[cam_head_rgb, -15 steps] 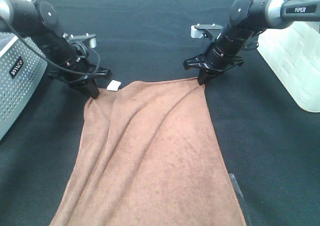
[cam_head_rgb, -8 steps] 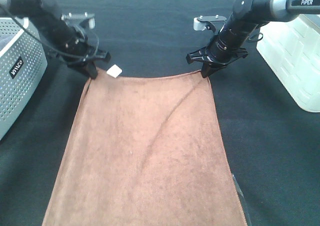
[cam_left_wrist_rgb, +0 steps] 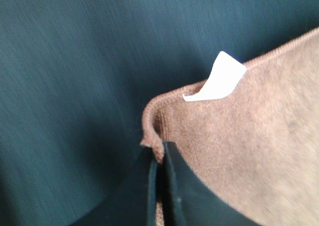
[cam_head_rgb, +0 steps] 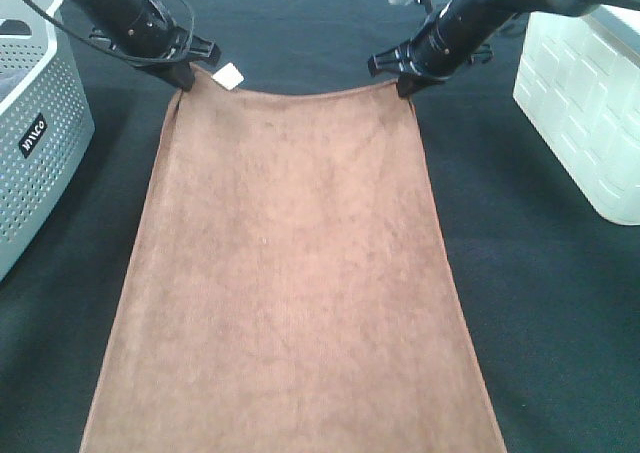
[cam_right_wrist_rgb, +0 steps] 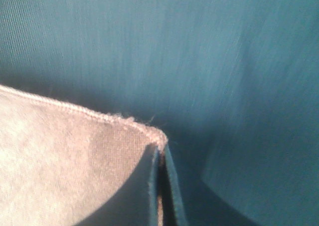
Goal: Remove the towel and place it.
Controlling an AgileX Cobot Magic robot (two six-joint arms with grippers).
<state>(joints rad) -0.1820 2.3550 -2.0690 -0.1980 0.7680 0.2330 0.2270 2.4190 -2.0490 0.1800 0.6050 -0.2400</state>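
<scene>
The brown towel (cam_head_rgb: 295, 273) is stretched over the middle of the dark table, its far edge held up taut between both arms. My left gripper (cam_head_rgb: 183, 77) is shut on the far left corner, beside the small white tag (cam_head_rgb: 229, 75). In the left wrist view the black fingers (cam_left_wrist_rgb: 174, 186) pinch the hem of the towel (cam_left_wrist_rgb: 249, 136) just below the tag (cam_left_wrist_rgb: 217, 79). My right gripper (cam_head_rgb: 406, 86) is shut on the far right corner. Seen from the right wrist, the towel's corner (cam_right_wrist_rgb: 65, 151) sits clamped between the gripper's fingers (cam_right_wrist_rgb: 172, 196).
A grey perforated basket (cam_head_rgb: 35, 123) stands at the left edge of the table. A white bin (cam_head_rgb: 585, 103) stands at the right. Dark cloth (cam_head_rgb: 550, 303) covers the table on both sides of the towel.
Both grippers have drawn the towel's far corners away toward the back. The towel's folds have flattened out and it now hangs smooth and longer, its far end lifted off the table.
</scene>
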